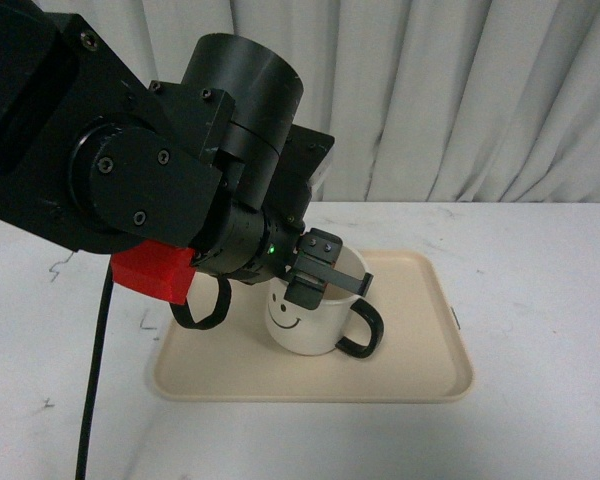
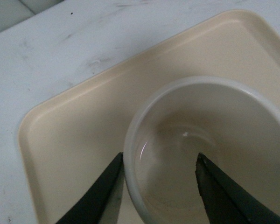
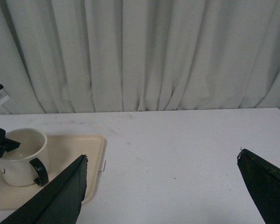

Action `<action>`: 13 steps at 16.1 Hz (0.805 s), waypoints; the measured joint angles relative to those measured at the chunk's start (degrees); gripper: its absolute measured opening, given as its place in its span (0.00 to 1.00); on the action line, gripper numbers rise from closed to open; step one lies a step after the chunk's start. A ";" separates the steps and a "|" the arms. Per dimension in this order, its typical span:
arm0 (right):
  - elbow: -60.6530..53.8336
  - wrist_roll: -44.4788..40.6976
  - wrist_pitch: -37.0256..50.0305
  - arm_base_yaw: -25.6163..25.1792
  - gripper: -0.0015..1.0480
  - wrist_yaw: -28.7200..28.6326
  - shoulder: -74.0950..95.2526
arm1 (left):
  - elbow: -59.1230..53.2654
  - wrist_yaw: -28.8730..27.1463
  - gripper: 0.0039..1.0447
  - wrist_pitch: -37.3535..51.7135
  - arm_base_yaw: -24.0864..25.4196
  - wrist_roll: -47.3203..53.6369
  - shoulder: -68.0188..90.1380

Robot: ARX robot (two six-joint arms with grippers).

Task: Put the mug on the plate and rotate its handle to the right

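Observation:
The cream-white mug (image 1: pixel 302 322) stands upright on the beige plate (image 1: pixel 425 345), smiley face toward the camera, and its black handle (image 1: pixel 366 335) points right. My left gripper (image 1: pixel 327 276) is open at the mug's rim. In the left wrist view one finger (image 2: pixel 102 191) is outside the mug (image 2: pixel 210 116) wall and the other finger (image 2: pixel 219 191) is inside; the left gripper (image 2: pixel 159 156) straddles the rim above the plate (image 2: pixel 74 140). My right gripper (image 3: pixel 162 156) is open over bare table, well clear of the plate (image 3: pixel 79 149), mug (image 3: pixel 18 156) and handle (image 3: pixel 39 171).
A white curtain (image 1: pixel 430 90) hangs behind the white table (image 1: pixel 540 280). The left arm's bulk (image 1: pixel 130 170) fills the upper left of the front view, and a black cable (image 1: pixel 93 390) hangs from it. A small dark mark is on the table beside the plate's right edge.

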 joint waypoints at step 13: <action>0.00 0.00 -0.02 0.00 0.94 -0.07 0.00 | -43.80 -10.78 0.32 46.23 9.44 -3.76 -40.48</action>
